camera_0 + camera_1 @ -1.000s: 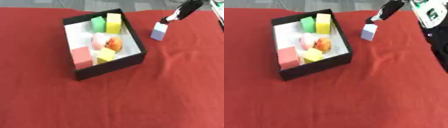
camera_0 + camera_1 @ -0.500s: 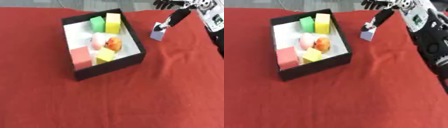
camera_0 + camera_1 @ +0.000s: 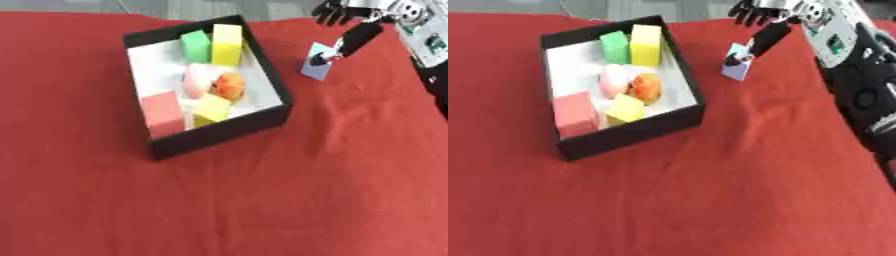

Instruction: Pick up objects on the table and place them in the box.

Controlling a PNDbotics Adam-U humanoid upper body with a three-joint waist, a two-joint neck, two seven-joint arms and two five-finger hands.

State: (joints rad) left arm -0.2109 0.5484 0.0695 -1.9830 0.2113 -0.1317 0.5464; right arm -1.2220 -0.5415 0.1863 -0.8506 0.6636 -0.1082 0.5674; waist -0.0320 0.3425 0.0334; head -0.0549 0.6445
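Toward the counter's far left stands the black box, white inside and already well filled. A pink block leans at its near-left corner, with a small yellow cube beside it. A pale pink egg shape and an orange ball sit mid-box, and a green block and a tall yellow block stand along its far wall.

Just right of the box, near the counter's far edge, a pale lilac block stands on the red cloth, tipped a little. It is the only loose piece I can see left outside. The right hand reaches in from the far right corner. One dark finger points down onto the block's top while the others spread apart above, not closed round anything.

The block looks light and stiff, with smooth flat faces. It would likely skid or topple under a one-sided poke, so the sensible hold is thumb and fingers on opposite flat sides, near the middle. The left hand is not visible.
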